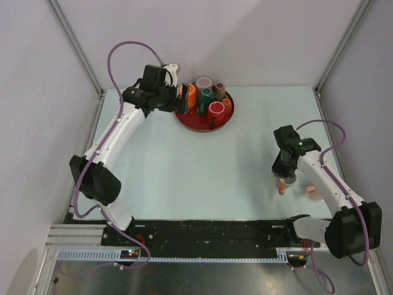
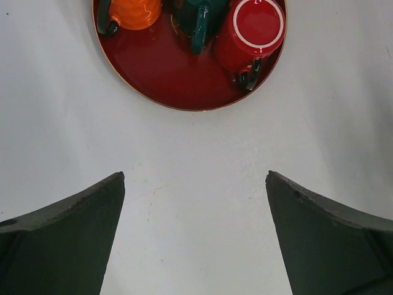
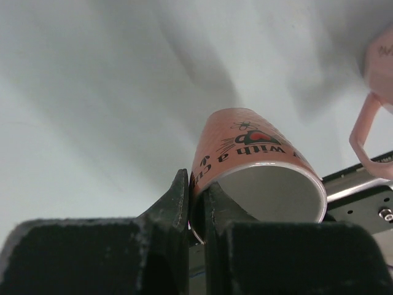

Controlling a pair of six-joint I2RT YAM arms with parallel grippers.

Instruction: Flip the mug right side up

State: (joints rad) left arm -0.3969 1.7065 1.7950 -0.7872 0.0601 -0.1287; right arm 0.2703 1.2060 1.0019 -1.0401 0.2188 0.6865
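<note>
Right fingers point(image 3: 174, 206) pinching one mug point(image 3: 245, 153), one tray point(image 1: 195, 124)

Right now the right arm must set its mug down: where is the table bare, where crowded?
Bare: the table's middle, between the red tray and the arm bases, and the far right corner. Crowded: the tray of mugs with the left gripper beside it, and around the right gripper, near another pink mug.
</note>
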